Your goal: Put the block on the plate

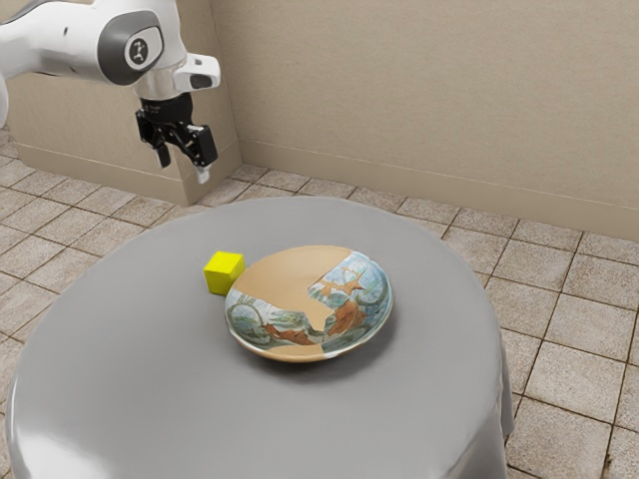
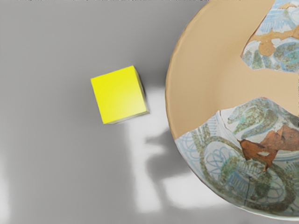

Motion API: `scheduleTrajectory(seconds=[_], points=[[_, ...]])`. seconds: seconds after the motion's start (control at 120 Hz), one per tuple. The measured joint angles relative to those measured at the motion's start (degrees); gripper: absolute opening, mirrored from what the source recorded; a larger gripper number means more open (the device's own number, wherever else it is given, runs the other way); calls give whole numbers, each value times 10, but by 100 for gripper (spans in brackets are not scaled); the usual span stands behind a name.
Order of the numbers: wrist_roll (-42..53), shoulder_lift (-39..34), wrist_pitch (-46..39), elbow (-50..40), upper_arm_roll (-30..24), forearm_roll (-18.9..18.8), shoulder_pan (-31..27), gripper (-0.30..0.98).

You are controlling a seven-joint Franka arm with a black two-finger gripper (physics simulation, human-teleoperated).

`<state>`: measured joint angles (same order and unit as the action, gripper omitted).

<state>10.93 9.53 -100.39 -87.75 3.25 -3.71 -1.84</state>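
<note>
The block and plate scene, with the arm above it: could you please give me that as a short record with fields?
block: yellow cube, on the table
plate: round, tan with blue, green and rust-brown painted patches, on the table
block to plate: beside it, a gap between them
table: round, grey cover
pincer: black, open, raised above table height, holding nothing
task status: block not yet on the plate
</note>
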Motion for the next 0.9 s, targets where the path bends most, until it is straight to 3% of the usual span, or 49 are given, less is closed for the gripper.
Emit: scheduleTrajectory(seconds=[0.508, 0.9], points=[[38, 25, 4, -19, 5, -4, -15, 69], [316, 148, -77, 31, 1, -5, -33, 69]])
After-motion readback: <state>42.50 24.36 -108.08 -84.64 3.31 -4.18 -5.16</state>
